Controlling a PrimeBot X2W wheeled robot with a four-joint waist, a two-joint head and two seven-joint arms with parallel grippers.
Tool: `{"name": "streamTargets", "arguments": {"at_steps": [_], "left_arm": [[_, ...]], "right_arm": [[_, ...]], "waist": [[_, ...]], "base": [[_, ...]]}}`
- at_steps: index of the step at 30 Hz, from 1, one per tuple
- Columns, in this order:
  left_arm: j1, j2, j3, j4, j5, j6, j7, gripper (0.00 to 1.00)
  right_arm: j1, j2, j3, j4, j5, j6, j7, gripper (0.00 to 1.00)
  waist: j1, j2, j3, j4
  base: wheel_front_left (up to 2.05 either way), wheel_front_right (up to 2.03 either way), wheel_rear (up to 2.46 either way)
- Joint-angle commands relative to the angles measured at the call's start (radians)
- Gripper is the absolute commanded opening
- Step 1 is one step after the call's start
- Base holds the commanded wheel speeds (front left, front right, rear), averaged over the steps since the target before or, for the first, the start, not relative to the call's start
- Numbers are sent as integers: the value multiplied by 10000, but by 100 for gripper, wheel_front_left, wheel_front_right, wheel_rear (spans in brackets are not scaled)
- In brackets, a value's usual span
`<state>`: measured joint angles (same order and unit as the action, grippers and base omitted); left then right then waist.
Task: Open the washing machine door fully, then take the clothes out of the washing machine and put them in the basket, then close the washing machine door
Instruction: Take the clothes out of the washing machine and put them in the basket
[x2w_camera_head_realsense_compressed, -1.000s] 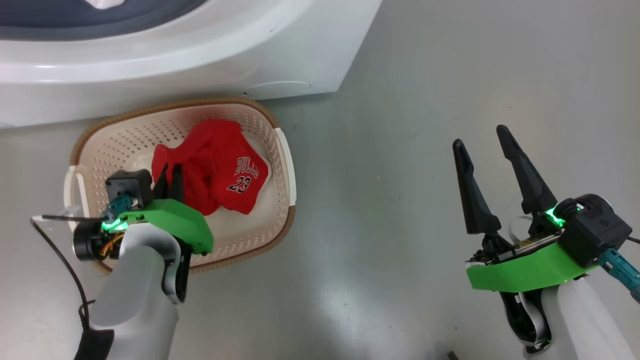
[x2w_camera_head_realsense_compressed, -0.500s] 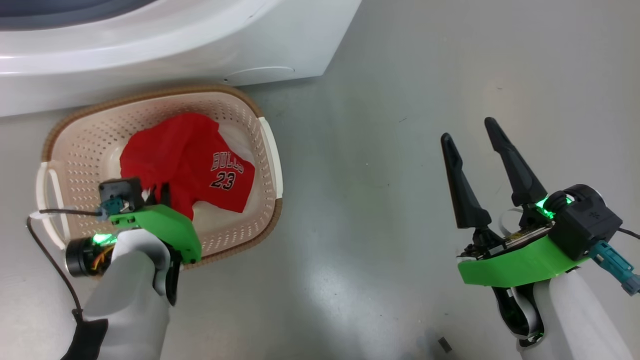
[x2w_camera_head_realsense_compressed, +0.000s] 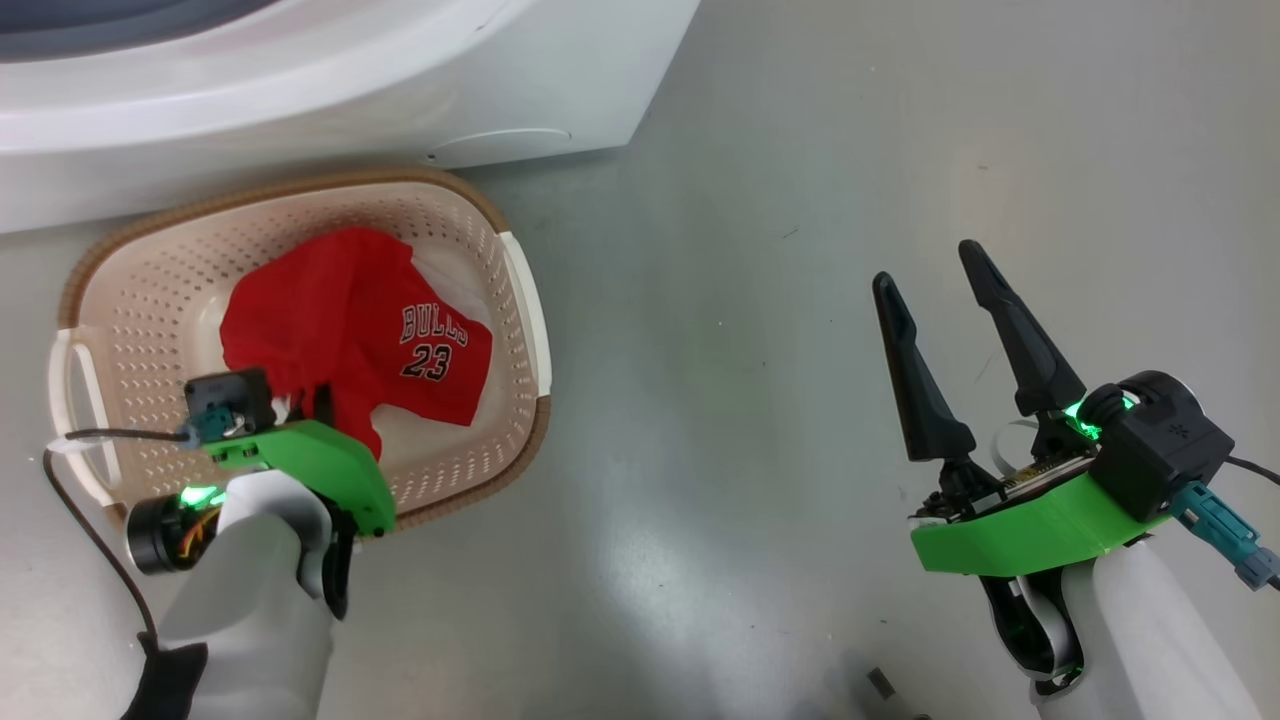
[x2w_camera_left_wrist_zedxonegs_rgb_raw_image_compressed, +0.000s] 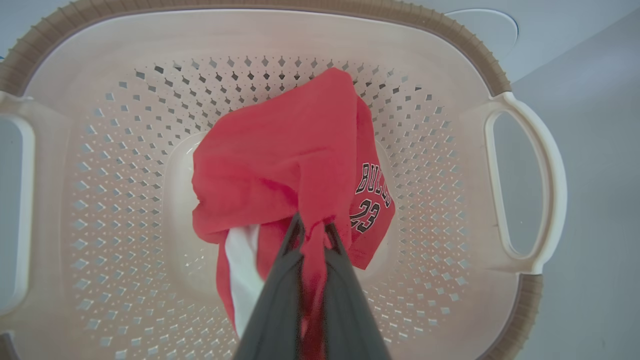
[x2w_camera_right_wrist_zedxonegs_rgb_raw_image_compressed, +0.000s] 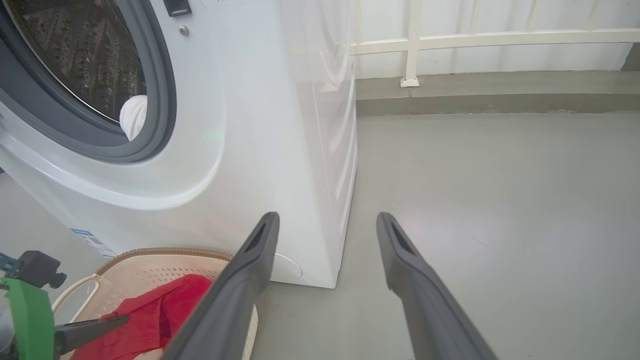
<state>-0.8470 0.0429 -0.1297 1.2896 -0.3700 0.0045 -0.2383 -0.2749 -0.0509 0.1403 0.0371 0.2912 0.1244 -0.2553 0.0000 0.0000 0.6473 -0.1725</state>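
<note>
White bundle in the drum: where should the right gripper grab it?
Pinch the rounded bulge of the white bundle beside the grey gasket. Bring the open right gripper straight in from the front, through the washing machine opening: it looks soft and bunched and sits near the rim.

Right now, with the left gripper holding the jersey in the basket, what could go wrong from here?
1. The left gripper is shut on the jersey, with a fold wedged between its fingers. On release the cloth may cling and lift back out of the basket.
2. A white cloth lies in the drum. Closing up now would likely strand it.
</note>
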Motion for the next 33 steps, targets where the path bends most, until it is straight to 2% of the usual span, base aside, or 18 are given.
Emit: {"name": "streamTargets", "arguments": {"at_steps": [1,8,15,23,33], "left_arm": [[-79,247,157,-47,-15,-63,-89,100],[-249,156,222,-53,-269,-249,-181,100],[-237,109,131,-504,-263,-206,-229,100],[534,85,420,-2390,-269,-375,-233,100],[2009,76,469,-5700,-36,-191,-234,100]], "right_arm": [[17,7,153,-170,87,63,-65,100],[2,7,76,-83,120,63,-65,100],[15,7,13,41,112,63,-65,100],[224,7,-103,137,165,63,-65,100],[567,7,-401,219,129,63,-65,100]], "waist": [[0,0,-55,35],[0,0,-284,214],[0,0,-668,397],[0,0,-1304,572],[0,0,-2151,848]], "base": [[0,0,0],[0,0,0],[0,0,0],[0,0,0],[0,0,0]]}}
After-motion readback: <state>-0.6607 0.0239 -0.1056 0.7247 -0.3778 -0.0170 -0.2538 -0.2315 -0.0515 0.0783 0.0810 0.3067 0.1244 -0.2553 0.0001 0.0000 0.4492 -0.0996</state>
